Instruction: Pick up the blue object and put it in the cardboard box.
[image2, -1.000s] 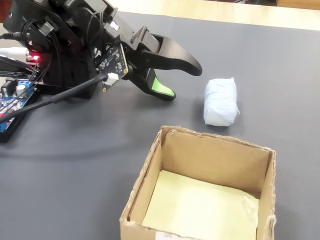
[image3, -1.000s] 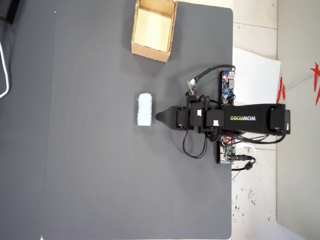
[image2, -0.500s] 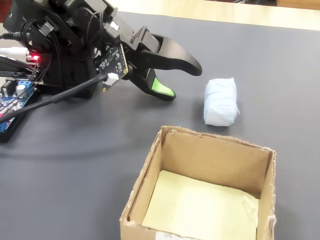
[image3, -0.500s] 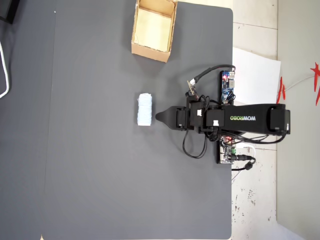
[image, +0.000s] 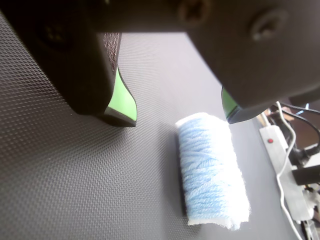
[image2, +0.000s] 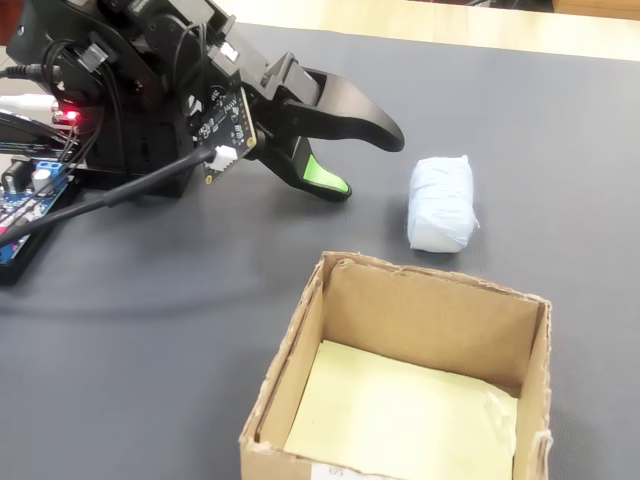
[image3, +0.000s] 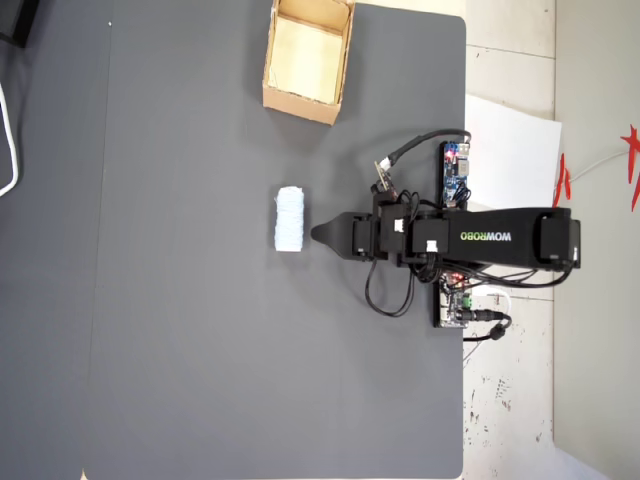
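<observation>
The blue object (image: 212, 170) (image2: 440, 205) (image3: 290, 220) is a pale blue wound-yarn roll lying on its side on the dark mat. My gripper (image: 179, 117) (image2: 365, 165) (image3: 318, 235) is open, its green-padded fingers spread wide just above the mat. The roll lies just ahead of the fingertips, close to the right finger in the wrist view, and nothing is held between them. The cardboard box (image2: 430, 290) (image3: 300, 108) stands open with a pale yellow floor. It sits near the roll in the fixed view and at the mat's top edge in the overhead view.
The arm's base, circuit boards (image3: 455, 175) and cables sit at the mat's right edge in the overhead view. A white power strip (image: 280, 160) with cords lies beyond the mat in the wrist view. A white cable (image3: 8, 130) runs at the overhead view's left edge.
</observation>
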